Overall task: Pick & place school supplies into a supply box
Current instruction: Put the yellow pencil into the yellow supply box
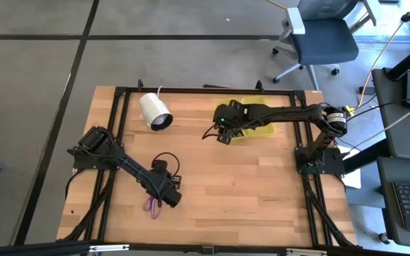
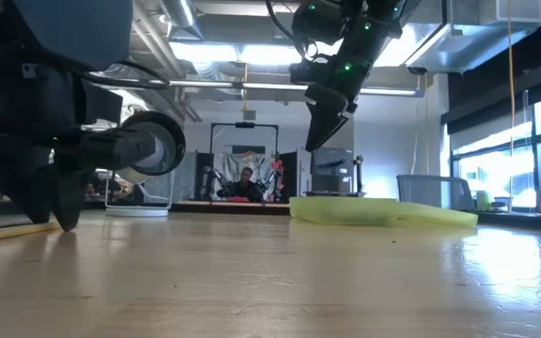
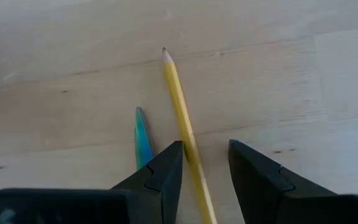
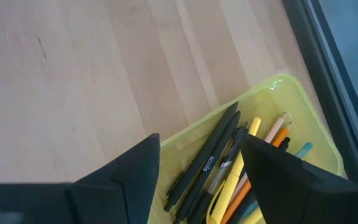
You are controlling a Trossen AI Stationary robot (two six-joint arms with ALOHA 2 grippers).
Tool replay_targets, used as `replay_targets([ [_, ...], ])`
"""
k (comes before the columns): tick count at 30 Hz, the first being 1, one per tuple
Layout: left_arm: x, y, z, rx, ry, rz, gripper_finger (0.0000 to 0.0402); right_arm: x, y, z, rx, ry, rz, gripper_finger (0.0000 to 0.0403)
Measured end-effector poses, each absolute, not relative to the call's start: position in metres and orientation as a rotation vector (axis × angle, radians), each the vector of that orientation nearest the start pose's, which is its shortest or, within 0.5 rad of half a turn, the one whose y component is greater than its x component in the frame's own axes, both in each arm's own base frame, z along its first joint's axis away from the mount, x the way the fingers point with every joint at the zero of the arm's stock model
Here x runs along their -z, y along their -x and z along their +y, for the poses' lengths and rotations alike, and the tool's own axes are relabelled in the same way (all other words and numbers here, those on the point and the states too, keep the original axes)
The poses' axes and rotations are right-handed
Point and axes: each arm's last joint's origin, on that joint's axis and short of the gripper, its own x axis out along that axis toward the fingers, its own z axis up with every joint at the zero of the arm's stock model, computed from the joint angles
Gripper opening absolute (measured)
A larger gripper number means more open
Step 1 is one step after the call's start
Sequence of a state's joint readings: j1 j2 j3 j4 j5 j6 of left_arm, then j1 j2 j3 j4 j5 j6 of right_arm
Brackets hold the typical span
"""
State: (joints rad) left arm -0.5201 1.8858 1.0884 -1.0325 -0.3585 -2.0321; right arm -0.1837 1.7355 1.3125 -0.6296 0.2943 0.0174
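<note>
A yellow pencil (image 3: 180, 118) lies flat on the wooden table, its sharpened tip pointing away from my left gripper (image 3: 205, 163). That gripper is open and low over the table near its near-left part (image 1: 168, 196). One finger stands on each side of the pencil's shaft, and the shaft runs close beside one of them. The purple-handled scissors (image 1: 151, 206) lie beside it, and their teal blade (image 3: 142, 134) shows in the left wrist view. My right gripper (image 4: 201, 163) is open and hovers above the yellow-green supply box (image 4: 277, 86), which holds several pens and pencils (image 4: 229, 165).
A white cylinder with a cable (image 1: 155, 112) lies at the far left of the table. The supply box (image 1: 255, 119) sits at the far side, right of centre. A black frame (image 1: 191, 90) borders the tabletop. Bare wood (image 1: 248, 185) lies between the two grippers.
</note>
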Motion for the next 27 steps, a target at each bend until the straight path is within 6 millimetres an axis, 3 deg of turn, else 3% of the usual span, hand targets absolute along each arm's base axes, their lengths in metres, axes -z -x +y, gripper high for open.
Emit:
replay_targets([
  [11,-0.120,-0.261,-0.137,-1.392,0.825,0.995,0.0116,-0.235,-0.351,-0.069,0.414,0.074,1.075,0.0228],
  [20,-0.118,-0.261,-0.140,-1.421,0.905,0.939,0.0079,-0.230,-0.346,-0.033,0.288,0.149,1.182,0.0228],
  [27,-0.118,-0.265,-0.145,-1.243,0.779,1.013,0.0055,-0.226,-0.336,-0.016,0.234,0.192,1.308,0.0228],
])
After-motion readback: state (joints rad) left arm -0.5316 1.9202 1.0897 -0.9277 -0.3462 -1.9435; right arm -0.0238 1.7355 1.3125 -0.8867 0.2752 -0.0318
